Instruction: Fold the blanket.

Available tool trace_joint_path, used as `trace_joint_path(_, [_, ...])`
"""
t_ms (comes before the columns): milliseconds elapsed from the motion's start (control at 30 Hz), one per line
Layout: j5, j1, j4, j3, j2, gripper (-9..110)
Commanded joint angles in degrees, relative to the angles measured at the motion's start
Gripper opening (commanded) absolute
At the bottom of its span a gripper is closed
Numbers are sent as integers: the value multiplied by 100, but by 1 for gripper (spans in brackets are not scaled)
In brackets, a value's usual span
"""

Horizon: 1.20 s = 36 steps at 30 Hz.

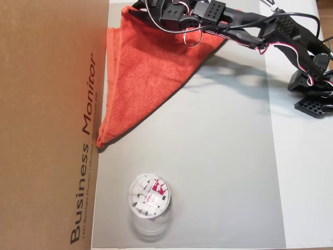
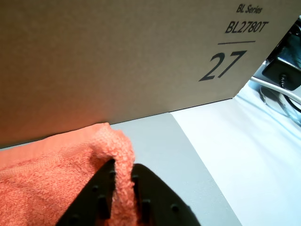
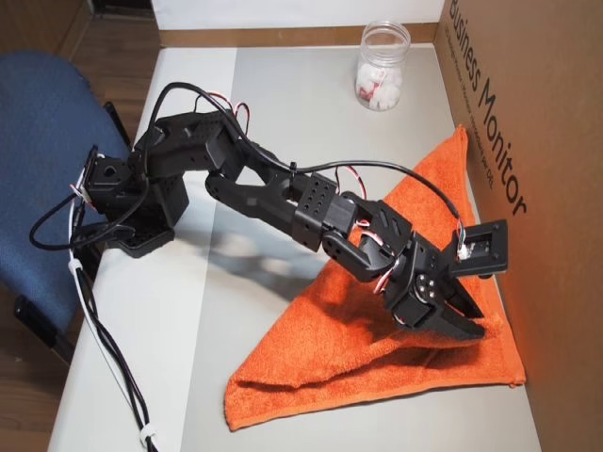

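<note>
The orange-red blanket (image 1: 145, 73) lies folded into a triangle on the grey mat (image 1: 218, 156), against the cardboard box. In the other overhead view the blanket (image 3: 311, 363) shows a doubled layer with its long fold facing the arm. My gripper (image 3: 471, 328) is over the blanket's corner nearest the box and is shut on a pinched ridge of cloth. In the wrist view the black fingers (image 2: 150, 193) clamp a strip of the blanket (image 2: 42, 174), with the gripper (image 2: 123, 174) raised above the mat. In the first overhead view the gripper (image 1: 140, 6) sits at the top edge.
A tall cardboard monitor box (image 1: 47, 125) borders the mat and fills the upper part of the wrist view (image 2: 117, 56). A clear plastic cup (image 1: 148, 195) with white pieces stands on the mat, away from the blanket (image 3: 382, 66). A blue chair (image 3: 47, 141) and cables sit beside the arm's base.
</note>
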<state>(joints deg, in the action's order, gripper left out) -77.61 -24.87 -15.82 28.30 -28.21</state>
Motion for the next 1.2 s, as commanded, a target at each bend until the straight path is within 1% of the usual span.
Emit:
trace_joint_path(0, [-26, 9, 211, -352, -62, 0])
trace_joint_path(433, [-26, -70, 360, -316, 62, 1])
trace_joint_path(533, [-53, -70, 360, -290, 62, 6])
trace_joint_path(633, [-466, -70, 352, -272, 62, 12])
trace_joint_path(700, [-606, -70, 352, -272, 62, 14])
trace_joint_path(1033, [-598, -211, 237, -264, -158, 15])
trace_joint_path(1167, [-598, -325, -422, -211, -650, 15])
